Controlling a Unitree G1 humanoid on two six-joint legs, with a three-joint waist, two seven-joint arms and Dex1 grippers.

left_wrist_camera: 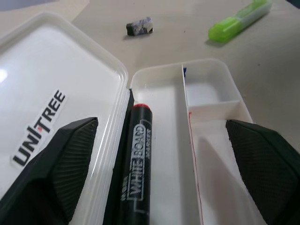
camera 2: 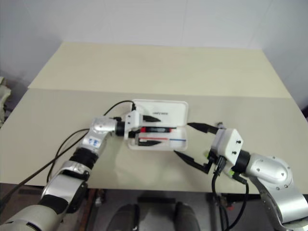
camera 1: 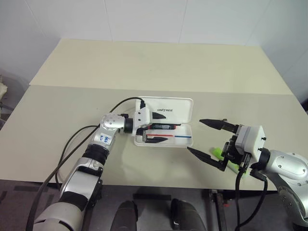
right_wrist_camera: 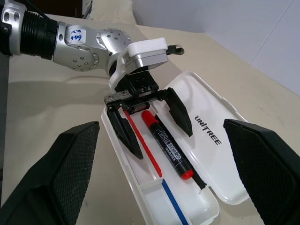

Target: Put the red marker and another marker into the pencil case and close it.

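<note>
The white pencil case [camera 1: 179,108] lies open in the middle of the table, its "UNITREE" lid flat toward the far side. The red marker [camera 1: 166,127] rests in the tray's long compartment, lying free [right_wrist_camera: 169,153]. My left gripper [camera 1: 161,128] hovers open just over the tray, one finger on each side of the red marker. The other marker, a lime-green highlighter [camera 1: 217,153], lies on the table right of the case, near the front edge. My right gripper [camera 1: 195,135] stands open beside the case's right end, above the highlighter and partly hiding it.
A small dark scrap [left_wrist_camera: 139,26] lies on the table beyond the case's right end. A narrow side compartment with a red and blue stripe [camera 1: 183,137] runs along the tray's near side. The far half of the table [camera 1: 159,62] is bare.
</note>
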